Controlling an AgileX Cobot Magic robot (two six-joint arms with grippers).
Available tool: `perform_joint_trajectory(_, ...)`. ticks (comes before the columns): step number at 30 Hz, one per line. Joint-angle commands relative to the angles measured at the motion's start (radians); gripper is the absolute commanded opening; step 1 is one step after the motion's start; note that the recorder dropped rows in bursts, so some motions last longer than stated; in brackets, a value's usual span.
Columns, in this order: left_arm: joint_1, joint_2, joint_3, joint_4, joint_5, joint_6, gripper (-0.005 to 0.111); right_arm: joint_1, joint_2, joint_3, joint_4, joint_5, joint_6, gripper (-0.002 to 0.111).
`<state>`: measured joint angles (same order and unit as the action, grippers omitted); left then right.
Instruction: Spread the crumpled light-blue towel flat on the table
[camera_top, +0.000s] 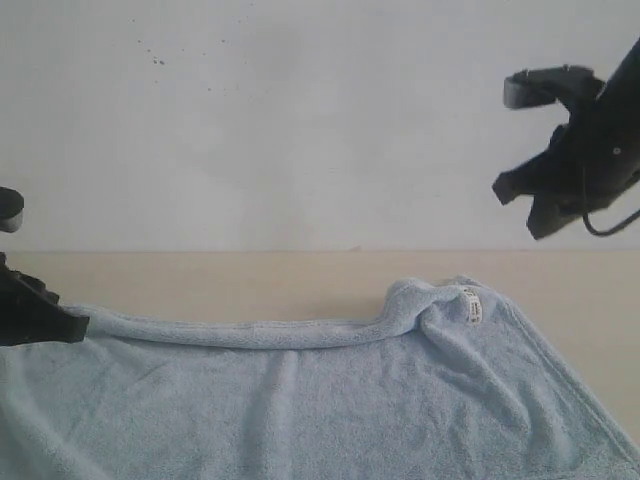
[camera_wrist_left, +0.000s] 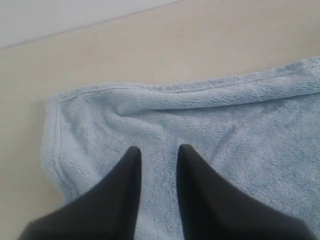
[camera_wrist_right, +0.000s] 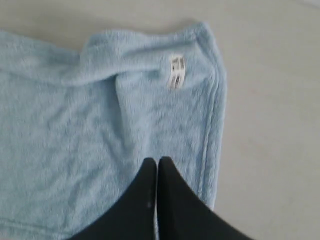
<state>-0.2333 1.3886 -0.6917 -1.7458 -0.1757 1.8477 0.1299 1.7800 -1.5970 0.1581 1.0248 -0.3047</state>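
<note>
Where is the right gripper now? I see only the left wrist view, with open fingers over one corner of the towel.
Observer: The right gripper hangs raised above the table, off the towel.
Operator: Is it open?
Observer: No. The right wrist view shows its fingers together, holding nothing.
Operator: Does the towel lie flat on that side?
Observer: Not fully. A fold bunches beside the white label at the far right corner.
</note>
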Motion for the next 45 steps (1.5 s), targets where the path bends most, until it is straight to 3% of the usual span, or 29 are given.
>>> perform_joint_trajectory(1, 0.000, -0.047, 0.033, 0.001, 0.037, -0.055, 0.018, -0.039, -0.005, 0.165, -0.011, 0.007, -0.040, 0.000)
perform_joint_trajectory(10, 0.000, -0.070, 0.058, 0.001, 0.092, -0.077, 0.018, -0.081, -0.062, 0.537, -0.015, -0.230, -0.069, 0.000)
perform_joint_trajectory(19, 0.000, -0.070, 0.086, 0.001, 0.099, -0.082, 0.018, -0.081, -0.057, 0.658, -0.015, -0.457, -0.067, 0.000)
perform_joint_trajectory(27, 0.000, -0.068, 0.124, 0.001, 0.099, -0.082, 0.018, -0.081, 0.060, 0.656, -0.013, -0.495, -0.071, 0.000)
perform_joint_trajectory(33, 0.000, -0.068, 0.124, 0.001, 0.099, -0.082, 0.018, -0.081, 0.070, 0.664, -0.011, -0.415, -0.061, 0.000)
perform_joint_trajectory(45, 0.000, -0.068, 0.123, 0.001, 0.109, -0.105, 0.018, -0.081, 0.002, 0.937, -0.011, -0.486, 0.052, 0.000)
